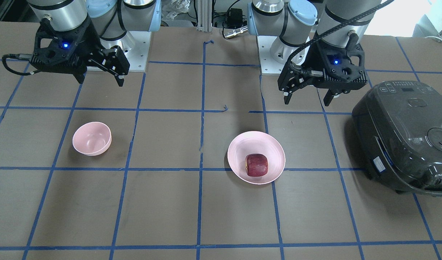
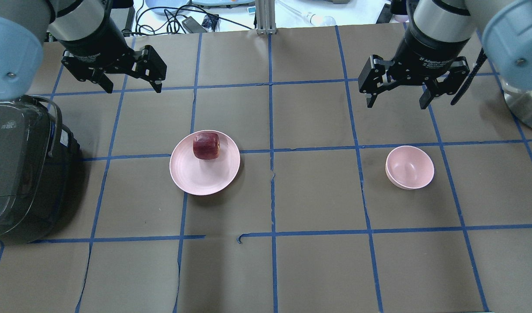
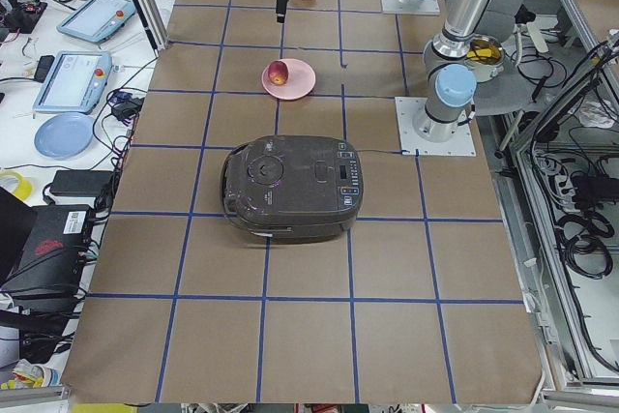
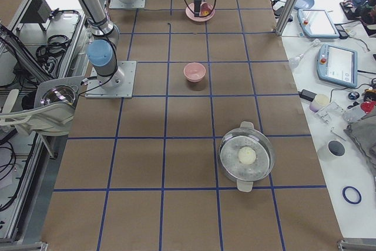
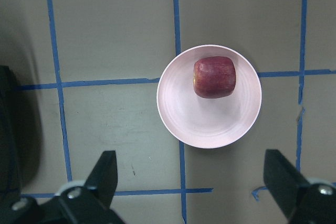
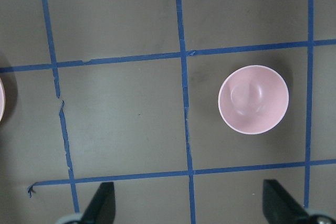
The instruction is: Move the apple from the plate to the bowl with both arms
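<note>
The dark red apple [image 2: 206, 146] lies on the far side of the shallow pink plate [image 2: 205, 180], left of the table's middle. The apple [image 5: 214, 77] and the plate [image 5: 210, 127] also show in the left wrist view. The small deep pink bowl [image 2: 410, 167] stands empty on the right and shows in the right wrist view [image 6: 253, 99]. My left gripper [image 2: 133, 89] hangs open and empty, high above the table beyond the plate. My right gripper [image 2: 396, 104] hangs open and empty beyond the bowl. In the front view, the left gripper [image 1: 307, 102] is behind the apple [image 1: 257, 165] and the right gripper [image 1: 100, 81] behind the bowl [image 1: 92, 139].
A dark rice cooker [image 2: 18, 169] with its lid shut stands at the table's left end, close to the plate. A glass-lidded pot [image 4: 247, 157] stands at the table's right end. Blue tape lines grid the brown table [image 2: 318, 195].
</note>
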Robot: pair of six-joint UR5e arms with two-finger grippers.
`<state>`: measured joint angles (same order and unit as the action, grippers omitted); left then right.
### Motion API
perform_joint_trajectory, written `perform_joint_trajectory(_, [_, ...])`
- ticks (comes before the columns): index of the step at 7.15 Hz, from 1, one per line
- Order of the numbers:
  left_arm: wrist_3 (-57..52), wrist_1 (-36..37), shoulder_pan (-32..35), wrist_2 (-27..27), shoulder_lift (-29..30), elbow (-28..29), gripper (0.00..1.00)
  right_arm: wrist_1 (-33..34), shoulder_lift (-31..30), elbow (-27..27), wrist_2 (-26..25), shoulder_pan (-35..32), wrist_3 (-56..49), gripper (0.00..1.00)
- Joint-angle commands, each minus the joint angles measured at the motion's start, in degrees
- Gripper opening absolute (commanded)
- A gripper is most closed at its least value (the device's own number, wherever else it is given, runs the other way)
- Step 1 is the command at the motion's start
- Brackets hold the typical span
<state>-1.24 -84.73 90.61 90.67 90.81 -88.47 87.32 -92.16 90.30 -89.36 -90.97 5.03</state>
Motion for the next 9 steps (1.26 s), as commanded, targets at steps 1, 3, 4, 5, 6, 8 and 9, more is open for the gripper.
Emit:
perform_joint_trajectory(1, [0.0, 0.0, 0.0, -0.1, 0.1, -0.1, 1.0, 0.0, 0.0, 0.2, -0.2, 0.1, -0.2, 1.0])
perform_joint_trajectory(3, [0.0, 0.1, 0.0, -0.1, 0.0, -0.1, 1.0, -0.1, 0.0, 0.2, -0.3, 0.1, -0.3, 1.0])
perform_joint_trajectory(4, [0.0, 0.1, 0.0, -0.1, 0.1, -0.1, 1.0, -0.1, 0.0, 0.2, -0.3, 0.1, -0.3, 1.0])
perform_joint_trajectory(5, [0.0, 0.1, 0.0, -0.1, 0.1, -0.1, 1.0, -0.3, 0.1, 0.2, -0.4, 0.1, -0.3, 1.0])
perform_joint_trajectory(6, [0.0, 0.1, 0.0, -0.1, 0.0, -0.1, 1.0, -0.4, 0.1, 0.2, -0.4, 0.1, -0.4, 1.0])
perform_joint_trajectory(8, [0.0, 0.1, 0.0, -0.2, 0.0, -0.1, 1.0, -0.7, 0.1, 0.3, -0.5, 0.1, -0.4, 1.0])
perform_joint_trajectory(9, [0.0, 0.1, 0.0, -0.1, 0.0, -0.1, 1.0, -0.7, 0.1, 0.3, -0.5, 0.1, -0.4, 1.0])
